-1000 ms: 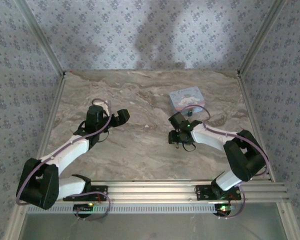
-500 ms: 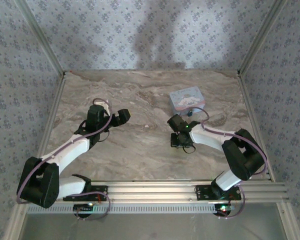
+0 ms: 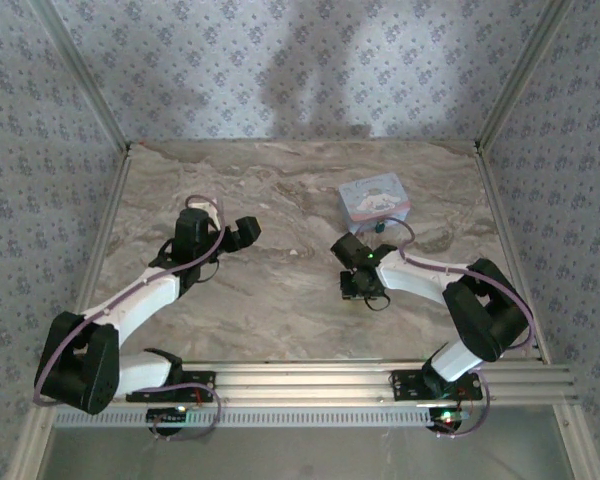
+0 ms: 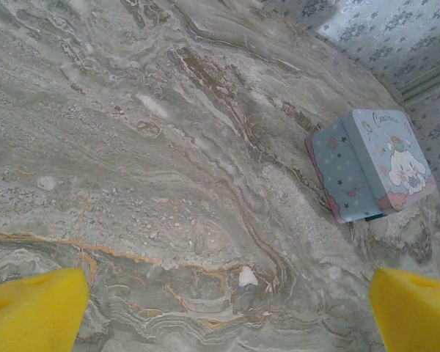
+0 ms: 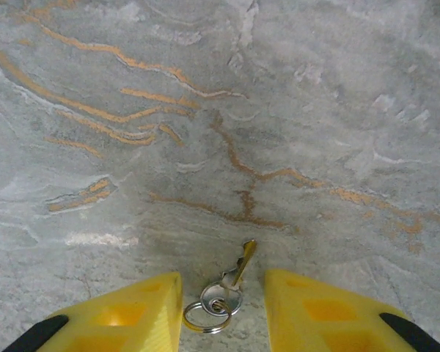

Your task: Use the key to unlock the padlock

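Since a second ago, the right claw point(image 5: 224, 279) has drifted a little toward the near edge of the counter point(image 3: 280, 290) and slightly left, while the left arm has barely shifted. From the right wrist, the yellow fingers point(image 5: 143, 308) stand spread apart, one on each side of the key point(image 5: 238, 265). The key lies flat on the marbled surface with its blade pointing away from the wrist and its ring point(image 5: 204, 314) nearest the camera. Neither finger seems to touch it. The left claw point(image 3: 242, 232) hangs over the left middle of the counter, well apart from the key, with its yellow pads point(image 4: 37, 312) spread wide and only bare stone between them. A light-blue cartoon tin point(image 3: 375, 197) sits toward the far right. Just at its near side is a small dark-blue thing, apparently the padlock point(image 3: 379, 227), too small to make out in detail. It lies between the tin and the right forearm, whose cable loops close beside it.
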{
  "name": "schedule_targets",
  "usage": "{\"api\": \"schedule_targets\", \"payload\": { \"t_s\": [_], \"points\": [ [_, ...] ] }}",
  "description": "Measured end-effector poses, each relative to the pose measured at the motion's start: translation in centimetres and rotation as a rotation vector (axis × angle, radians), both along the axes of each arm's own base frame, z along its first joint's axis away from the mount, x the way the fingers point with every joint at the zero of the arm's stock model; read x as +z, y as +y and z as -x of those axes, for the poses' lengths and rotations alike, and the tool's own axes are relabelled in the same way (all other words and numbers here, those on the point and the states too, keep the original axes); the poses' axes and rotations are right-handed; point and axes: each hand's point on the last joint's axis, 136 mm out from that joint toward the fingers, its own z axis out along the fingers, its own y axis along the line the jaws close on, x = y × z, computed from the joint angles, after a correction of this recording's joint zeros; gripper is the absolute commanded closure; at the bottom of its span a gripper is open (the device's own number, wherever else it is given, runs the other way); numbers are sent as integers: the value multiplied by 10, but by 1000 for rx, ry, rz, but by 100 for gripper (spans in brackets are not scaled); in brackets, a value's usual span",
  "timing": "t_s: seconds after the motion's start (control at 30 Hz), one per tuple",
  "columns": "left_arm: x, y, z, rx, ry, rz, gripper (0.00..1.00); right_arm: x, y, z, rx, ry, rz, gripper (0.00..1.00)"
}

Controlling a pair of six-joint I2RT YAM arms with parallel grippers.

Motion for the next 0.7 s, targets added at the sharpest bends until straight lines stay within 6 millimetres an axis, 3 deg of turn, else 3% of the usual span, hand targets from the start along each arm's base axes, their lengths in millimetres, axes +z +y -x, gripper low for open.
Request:
{"api": "schedule_targets", "payload": {
  "t_s": [0.7],
  "points": [
    [0,-1,1,-4,1,0,2,-1,-5,8,-11,7,10,78]
  ]
}}
